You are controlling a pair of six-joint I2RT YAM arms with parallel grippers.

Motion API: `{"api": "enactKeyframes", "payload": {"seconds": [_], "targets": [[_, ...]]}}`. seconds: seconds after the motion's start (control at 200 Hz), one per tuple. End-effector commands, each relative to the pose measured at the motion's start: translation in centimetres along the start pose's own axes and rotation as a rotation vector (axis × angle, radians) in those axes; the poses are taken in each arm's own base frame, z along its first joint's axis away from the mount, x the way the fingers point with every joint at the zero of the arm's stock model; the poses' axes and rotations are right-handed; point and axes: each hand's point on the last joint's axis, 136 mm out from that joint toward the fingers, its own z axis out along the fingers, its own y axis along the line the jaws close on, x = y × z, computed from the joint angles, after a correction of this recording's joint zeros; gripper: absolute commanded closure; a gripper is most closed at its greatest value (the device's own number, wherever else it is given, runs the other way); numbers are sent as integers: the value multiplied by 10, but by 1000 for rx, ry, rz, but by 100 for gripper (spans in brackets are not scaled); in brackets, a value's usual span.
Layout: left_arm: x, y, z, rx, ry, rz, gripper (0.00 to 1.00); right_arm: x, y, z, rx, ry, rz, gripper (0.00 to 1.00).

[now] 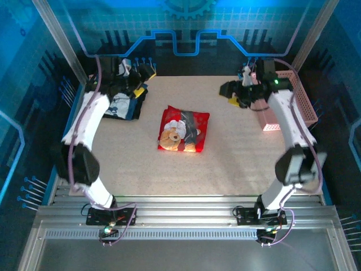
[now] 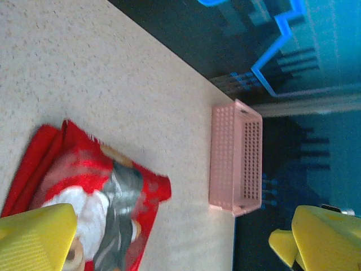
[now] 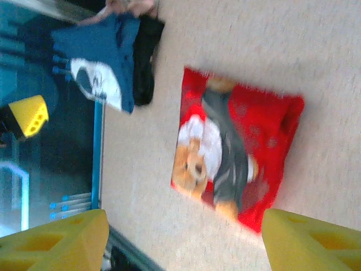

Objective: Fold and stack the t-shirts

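Two spread, empty claws, left claw (image 2: 180, 228) and right claw (image 3: 185, 220), above speckled beige table (image 1: 237, 164); blue-lit walls (image 1: 113, 22) around.

Red cloth t-shirt (image 1: 183, 131), brown teddy-bear print; navy blue cloth t-shirt (image 3: 104, 48), white-grey cartoon print; pink lattice plastic basket (image 2: 225, 158); speckled beige tabletop (image 1: 141, 169).

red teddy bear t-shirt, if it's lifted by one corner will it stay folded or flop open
Probably flops open: the red teddy bear t-shirt is soft cloth, its folded layers showing loose at one edge. Likely light, as it lies thin and flat on the table. Pushed, it would likely bunch rather than slide.
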Motion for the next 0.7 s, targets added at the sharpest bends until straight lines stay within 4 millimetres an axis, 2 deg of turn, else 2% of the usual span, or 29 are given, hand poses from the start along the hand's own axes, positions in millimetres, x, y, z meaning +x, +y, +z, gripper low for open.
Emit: {"api": "enactKeyframes", "payload": {"seconds": [0.0,0.085,0.145,0.23,0.28,0.38,0.52,0.695], "targets": [[48,57,9,-94,86,5,1,50,-24,25,-35,104,67,24],[78,84,7,-144,130,53,1,84,-30,30,-66,113,37,15],[94,105,9,-205,158,104,1,105,-43,35,-23,122,7,11],[108,131,21,-288,193,126,1,129,-50,40,-22,148,0,10],[113,139,33,-323,221,144,1,140,-50,42,-25,151,-15,9],[120,157,62,-425,273,209,1,150,-44,40,-35,129,-43,7],[129,173,103,-497,317,251,1,151,-34,31,-46,96,-70,6],[128,200,136,-625,327,269,7,152,-26,25,-63,87,-72,6]]}}
